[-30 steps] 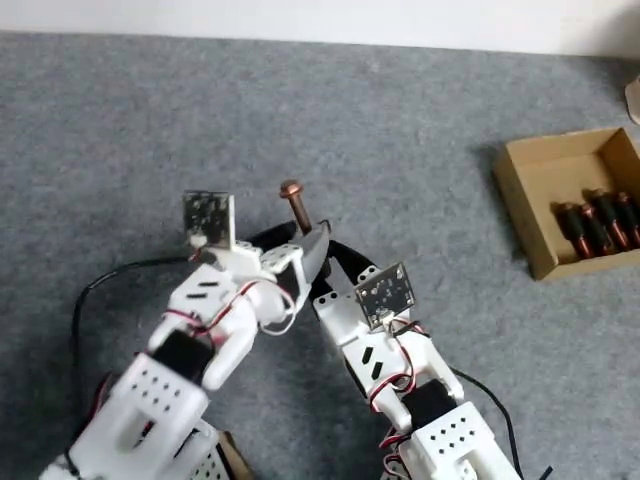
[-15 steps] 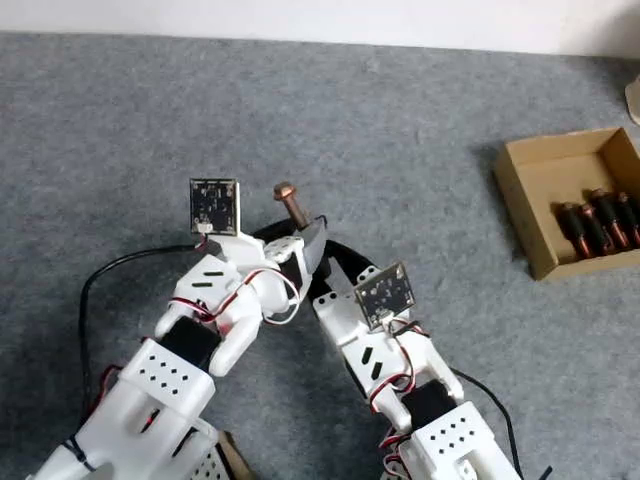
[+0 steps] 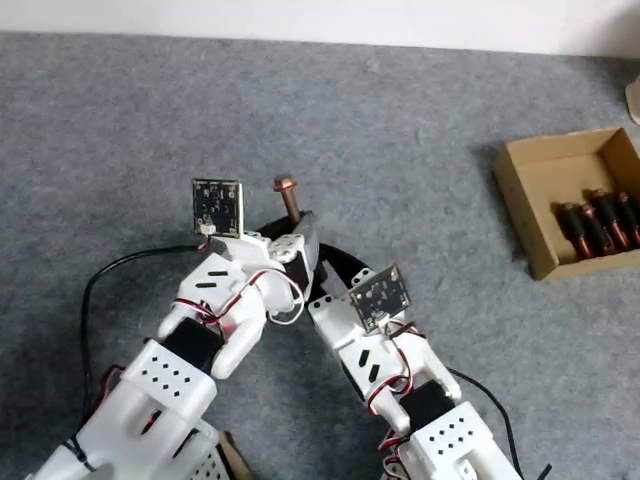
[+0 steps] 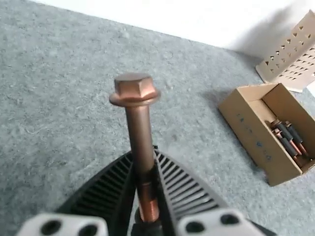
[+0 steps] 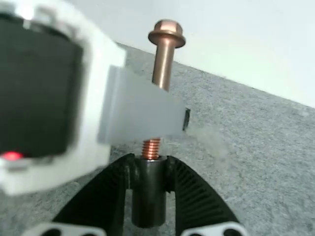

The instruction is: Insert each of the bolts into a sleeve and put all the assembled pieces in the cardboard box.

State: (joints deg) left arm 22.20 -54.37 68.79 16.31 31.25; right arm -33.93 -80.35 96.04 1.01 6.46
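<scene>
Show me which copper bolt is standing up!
The copper hex-head bolt clamped in the left gripper; the other bolts lie sleeved inside the brown cardboard box.

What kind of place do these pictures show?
Probably a small robotics test bench, not a factory: two white desktop arms, a grey carpet-like table cover, and a cardboard box of assembled bolts.

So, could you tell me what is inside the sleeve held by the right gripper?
The bolt, held by the left gripper, has its threaded end in the top opening of the sleeve. How deep it reaches is hidden by the sleeve wall.
</scene>
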